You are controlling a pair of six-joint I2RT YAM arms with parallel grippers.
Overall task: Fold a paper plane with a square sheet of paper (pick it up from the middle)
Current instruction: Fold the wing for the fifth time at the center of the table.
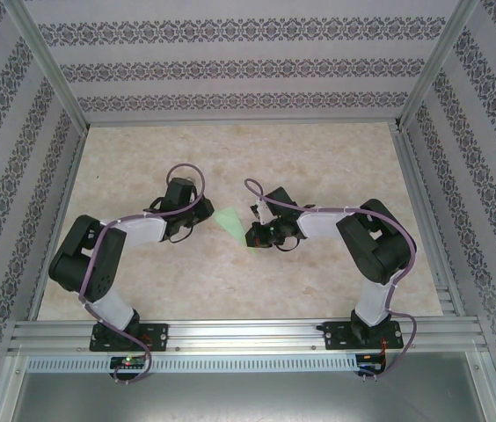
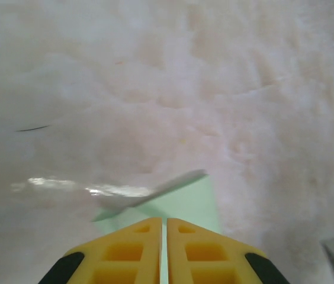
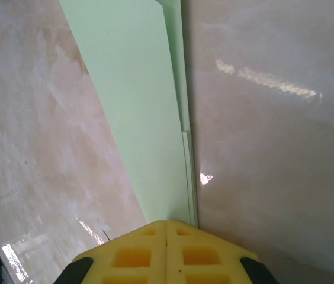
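The paper plane (image 1: 229, 220) lies at the centre of the top view, already a narrow layered wedge. The right gripper pinches one end; the left gripper (image 2: 164, 222) is slightly open near the other. Final creasing and release seem left.

Beige marble-look tabletop (image 1: 230, 149) w/ bright glare streaks (image 3: 267, 80). Far wall (image 1: 230, 61), L wall (image 1: 10, 132) & R wall (image 1: 485, 132): pale wallpaper w/ dark ornamental bands. Alu. posts (image 1: 50, 66) at far corners; alu. rail (image 1: 248, 334) along near edge.
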